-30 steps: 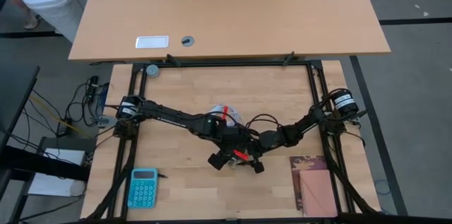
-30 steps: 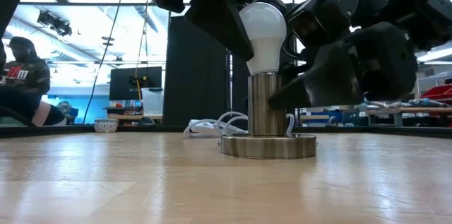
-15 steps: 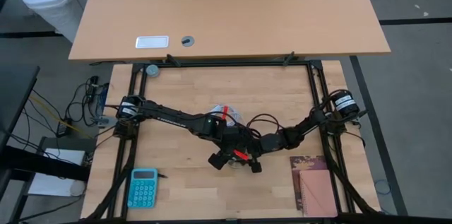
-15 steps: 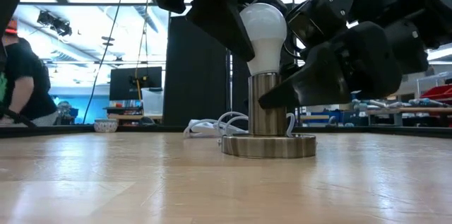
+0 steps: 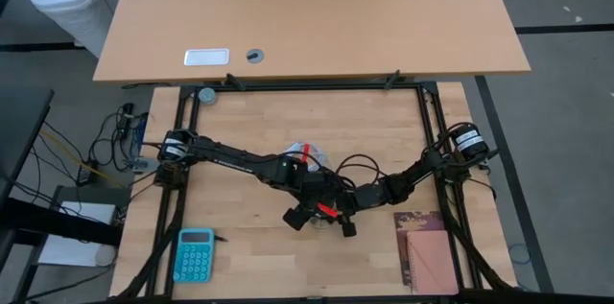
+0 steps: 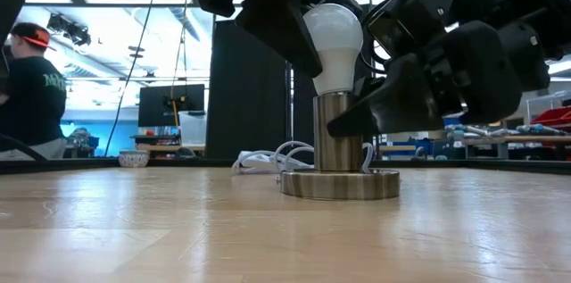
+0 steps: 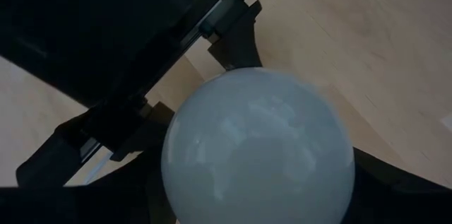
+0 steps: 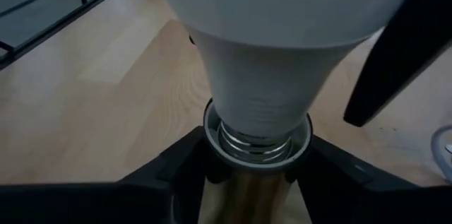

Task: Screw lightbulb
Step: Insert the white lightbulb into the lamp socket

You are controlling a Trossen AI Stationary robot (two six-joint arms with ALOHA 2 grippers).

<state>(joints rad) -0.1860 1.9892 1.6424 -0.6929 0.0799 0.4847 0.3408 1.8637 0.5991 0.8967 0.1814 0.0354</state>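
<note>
A person (image 6: 31, 87) in a dark shirt and red cap stands at the far left of a bright workshop beyond the pale wooden table (image 6: 178, 229) — a coiled white cable (image 6: 268, 158) lies further along it. At centre the lightbulb (image 6: 332, 37), white and pear-shaped, stands upright with its threaded base in a brushed-metal socket (image 6: 339, 149). The left gripper (image 6: 299, 29) clasps its globe from above — the right gripper (image 8: 258, 181) straddles the socket tube, grip unclear.
</note>
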